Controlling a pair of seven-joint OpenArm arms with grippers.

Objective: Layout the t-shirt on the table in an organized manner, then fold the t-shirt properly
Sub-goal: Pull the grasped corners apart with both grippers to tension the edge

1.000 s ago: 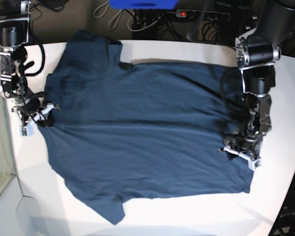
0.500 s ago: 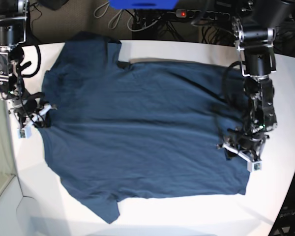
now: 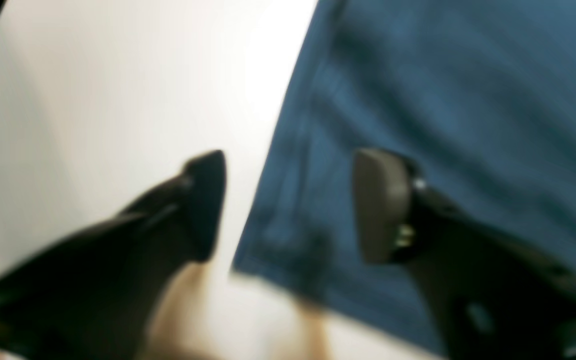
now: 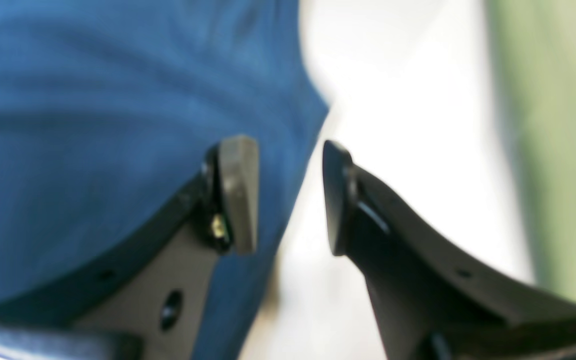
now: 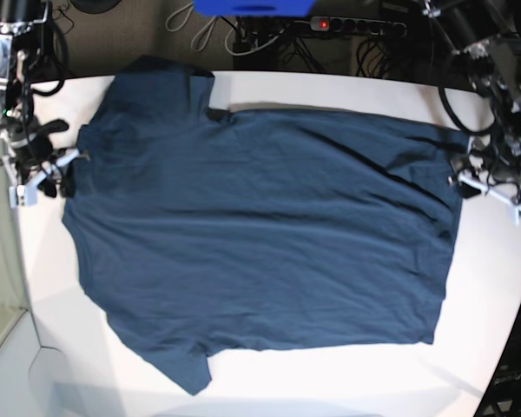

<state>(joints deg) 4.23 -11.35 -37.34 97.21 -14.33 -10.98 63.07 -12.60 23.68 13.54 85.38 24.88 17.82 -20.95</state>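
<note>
A white worktop (image 5: 347, 382) with a curved edge fills the base view, with dark floor and a tangle of cables beyond its far side.

The left fingers (image 3: 288, 205) stand well apart with nothing between them: one pad hangs over bare worktop, the other over the blue cloth, so they straddle the shirt's hem edge near a corner. Whether either pad touches the cloth is too blurred to tell. The right fingers (image 4: 288, 195) are parted by a narrower gap and also hold nothing; one pad sits over the cloth, the other over white surface, with the shirt's edge running between them.

The t-shirt (image 5: 260, 234) lies spread nearly flat across the middle of the worktop. Its upper sleeve reaches the far edge, its lower sleeve points toward the near side, and shallow wrinkles cross the body.

The risks, as I judge them:
- Closing while only one pad is over fabric could pinch air or a single layer, leaving the under layer behind and skewing any fold.
- The upper sleeve sits at the worktop's rim; a tug that way could slide it over the edge.
- Uneven pulls from the two arms would bunch the cloth again.
</note>
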